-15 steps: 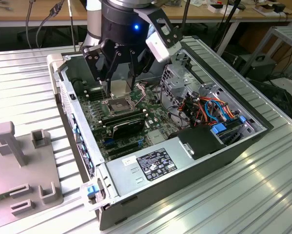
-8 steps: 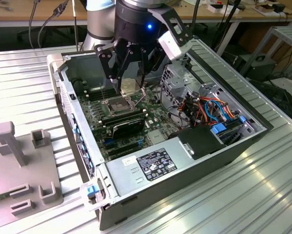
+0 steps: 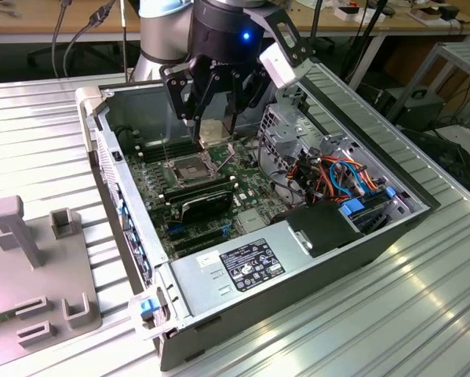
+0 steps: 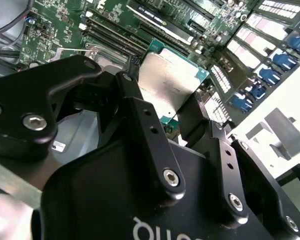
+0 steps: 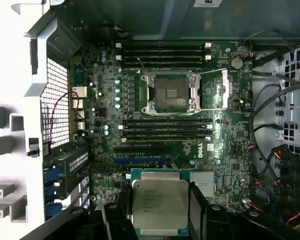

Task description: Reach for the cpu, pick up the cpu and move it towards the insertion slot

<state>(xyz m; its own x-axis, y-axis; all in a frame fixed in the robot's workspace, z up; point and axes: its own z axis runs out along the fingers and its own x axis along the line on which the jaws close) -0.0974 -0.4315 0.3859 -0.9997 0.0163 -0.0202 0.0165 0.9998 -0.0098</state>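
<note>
Pale silver cpu (image 5: 159,205) sits clamped between the black fingers (image 4: 139,115) of the gripper (image 3: 216,129), held in the air above the green motherboard (image 5: 230,145) inside the open computer case (image 3: 376,149). The insertion slot (image 5: 171,93), metal frame and dark centre exposed, lies apart from the cpu, beyond the black memory slots (image 5: 165,131).

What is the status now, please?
Gripper shut on cpu, held above the board. Slot open, dark centre bare, cpu not over it yet. Nothing between them.
</note>
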